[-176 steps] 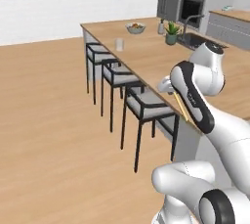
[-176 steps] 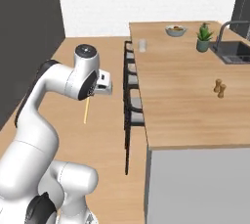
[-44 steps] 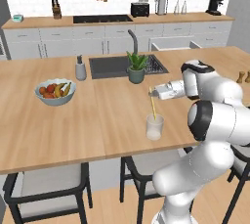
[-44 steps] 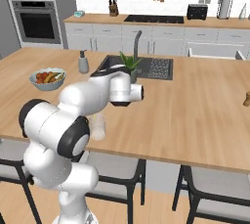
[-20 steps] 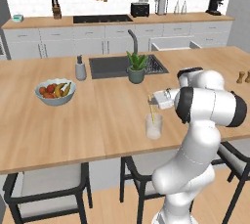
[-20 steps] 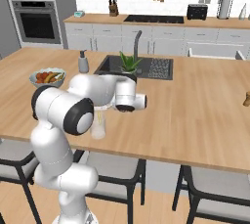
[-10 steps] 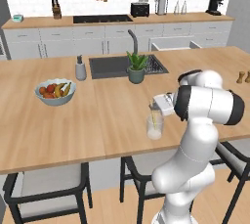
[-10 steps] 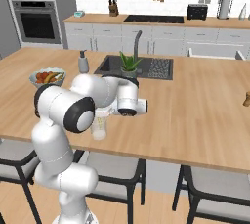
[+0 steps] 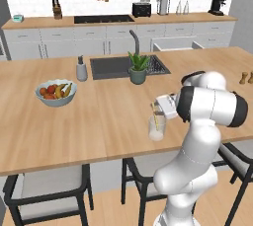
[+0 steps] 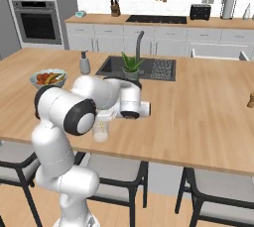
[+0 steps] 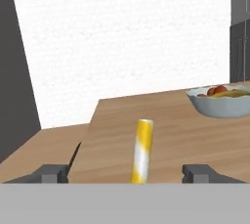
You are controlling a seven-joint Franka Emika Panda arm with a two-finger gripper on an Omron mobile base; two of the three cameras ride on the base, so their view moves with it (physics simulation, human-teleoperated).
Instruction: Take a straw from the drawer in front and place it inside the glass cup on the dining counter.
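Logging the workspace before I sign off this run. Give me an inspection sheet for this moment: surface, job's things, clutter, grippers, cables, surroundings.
Surface: dining counter, light wood top, inset dark sink with a faucet.
Job's things: glass cup upright near the counter's front edge; straw stands in it, top poking above the rim. Drawer: one open in the wall counter.
Clutter: fruit bowl, soap bottle, potted plant, two small shakers at the far right.
Grippers: gripper at the cup, jaws open wide on either side of the straw, not touching it.
Cables: nothing seen.
Surroundings: chairs under the counter; wall counter with cooktop, toaster, kettle, coffee maker, knife block; wall oven.
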